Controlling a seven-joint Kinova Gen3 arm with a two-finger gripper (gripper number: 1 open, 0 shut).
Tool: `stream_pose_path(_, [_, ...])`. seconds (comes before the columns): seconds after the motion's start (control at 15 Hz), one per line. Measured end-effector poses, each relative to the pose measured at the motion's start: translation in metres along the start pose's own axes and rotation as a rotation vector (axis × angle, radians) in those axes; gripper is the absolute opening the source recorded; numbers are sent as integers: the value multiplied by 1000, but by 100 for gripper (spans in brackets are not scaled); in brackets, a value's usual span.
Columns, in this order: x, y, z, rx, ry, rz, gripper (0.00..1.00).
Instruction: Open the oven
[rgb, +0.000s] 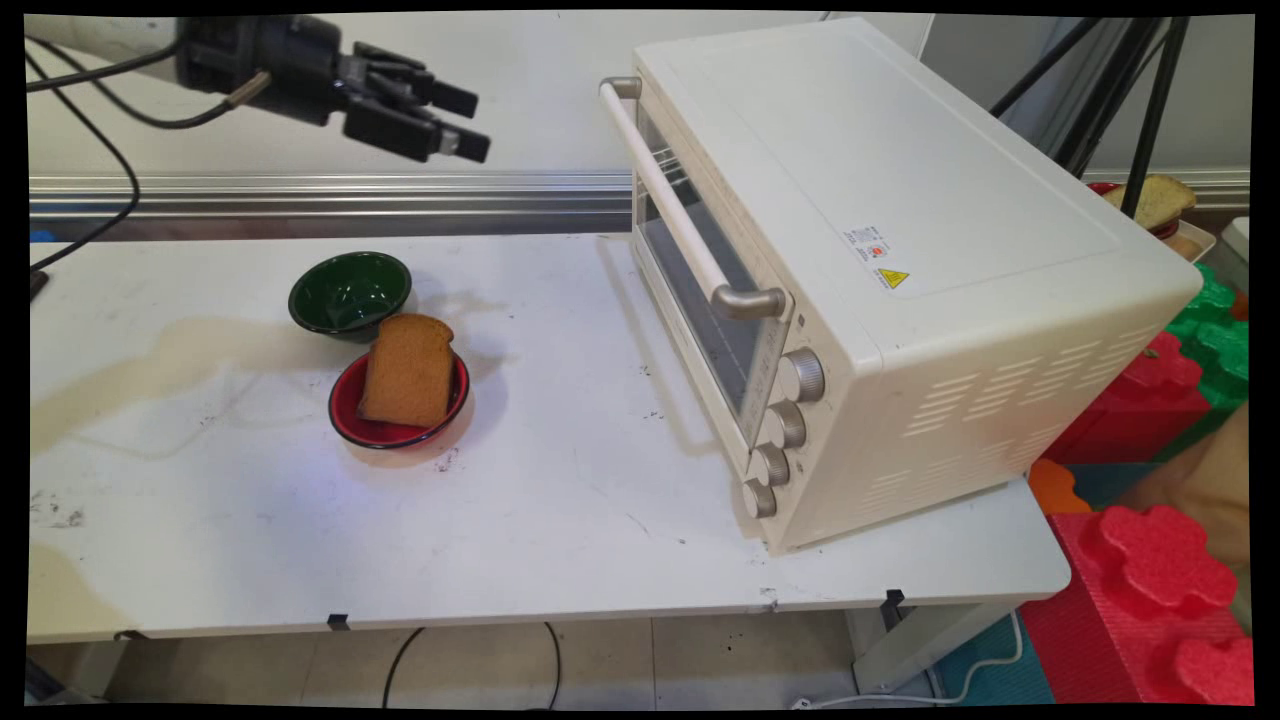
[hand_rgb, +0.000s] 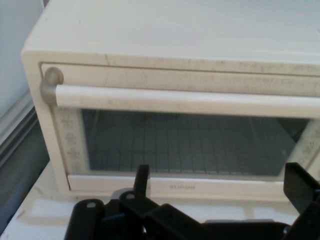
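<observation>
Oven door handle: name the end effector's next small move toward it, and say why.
Probably a short advance straight ahead toward the handle. The end effector hangs in the air left of the toaster oven, open and empty, well short of the closed door. In the hand view the handle bar runs across the picture above the fingers, so a slight rise may help too.

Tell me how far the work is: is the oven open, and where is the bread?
Nothing looks done yet: the oven door is shut, and the bread slice rests in the red bowl. In hand: the gripper, open and empty, faces the door handle without touching it. Opening the door and moving bread remain.
</observation>
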Motion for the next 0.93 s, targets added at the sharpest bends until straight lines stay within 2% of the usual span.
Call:
stream_pose_path(0.47, [22,-3,46,-13,37,18,100])
stream_pose_path(0.93, [39,2,94,-26,55,27,100])
